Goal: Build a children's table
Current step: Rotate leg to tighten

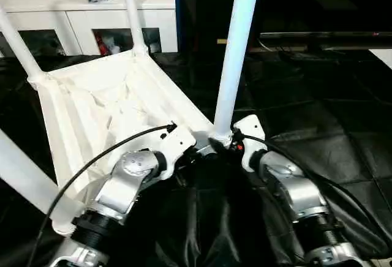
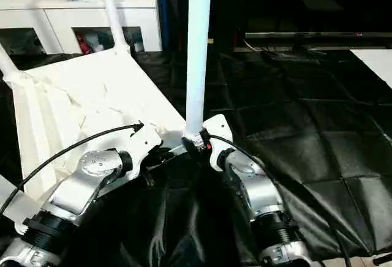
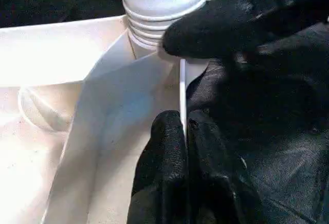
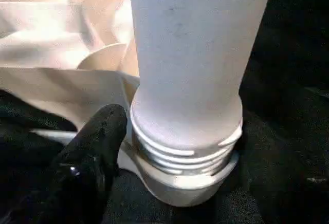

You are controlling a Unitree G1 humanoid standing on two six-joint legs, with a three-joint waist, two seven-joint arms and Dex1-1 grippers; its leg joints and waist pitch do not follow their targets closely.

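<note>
- White plastic makes up the children's table (image 1: 104,105), which lies upside down on a black quilted sheet (image 2: 306,132), its ribbed underside facing up.
- Four round white legs rise from its corner sockets; one leg (image 1: 236,52) stands at the near right corner, between the two arms.
- Threaded rings show at the base of that leg (image 4: 187,147), where it meets the socket.
- Left gripper (image 3: 182,131) is at the thin rim of the tabletop just below that corner, its two black fingers (image 3: 164,162) pressed close together, with the edge of the rim running between them.
- Right gripper (image 1: 236,141) sits at the foot of that same leg. Its fingers stand wide apart; one black finger (image 4: 95,152) rests against the threaded base, and another black fingertip (image 3: 216,29) touches the threads in the left wrist view. Whether they clamp the leg I cannot tell.
- Beyond the tabletop stands a white cabinet with glass doors (image 1: 79,22), with small objects on top.
- Black cables (image 1: 92,163) run along both silver forearms.
</note>
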